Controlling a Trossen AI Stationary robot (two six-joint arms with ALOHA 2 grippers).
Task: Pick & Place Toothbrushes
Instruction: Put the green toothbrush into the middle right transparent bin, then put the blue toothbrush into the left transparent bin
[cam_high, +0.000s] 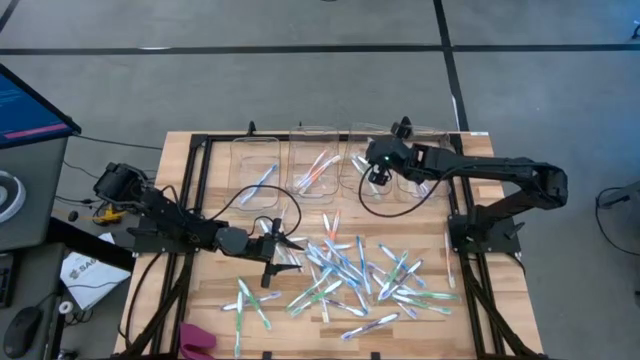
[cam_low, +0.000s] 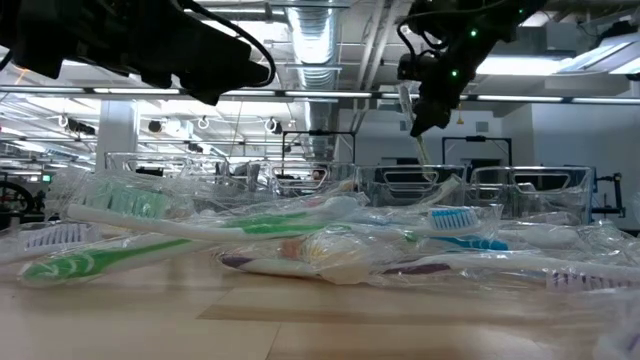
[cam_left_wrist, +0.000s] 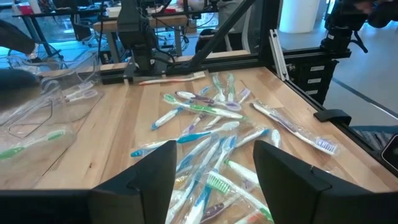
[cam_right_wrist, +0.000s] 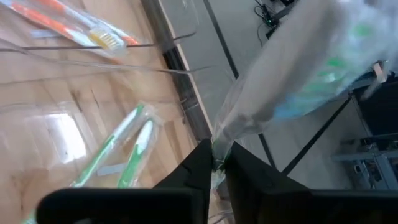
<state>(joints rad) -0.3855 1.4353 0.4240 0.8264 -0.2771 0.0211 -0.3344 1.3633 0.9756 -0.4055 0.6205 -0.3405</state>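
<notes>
1. Toothbrushes (cam_high: 350, 275) lay scattered in wrappers across the wooden worktop (cam_high: 200, 310).
2. Right gripper (cam_right_wrist: 219, 163) hung above the clear bins (cam_high: 312, 160) at the worktop's far edge, fingers pinching the end of one wrapped toothbrush (cam_right_wrist: 298, 81).
3. Left gripper (cam_left_wrist: 214, 163) hovered beside the pile, fingers spread, nothing between them.
4. Some bins already contained brushes.

overhead, table-level, two wrist views

- My left hand (cam_left_wrist: 214, 171) hovers, fingers spread apart, over the wooden desk (cam_left_wrist: 112, 134).
- Wrapped toothbrushes (cam_left_wrist: 211, 124) lie scattered just ahead.
</notes>
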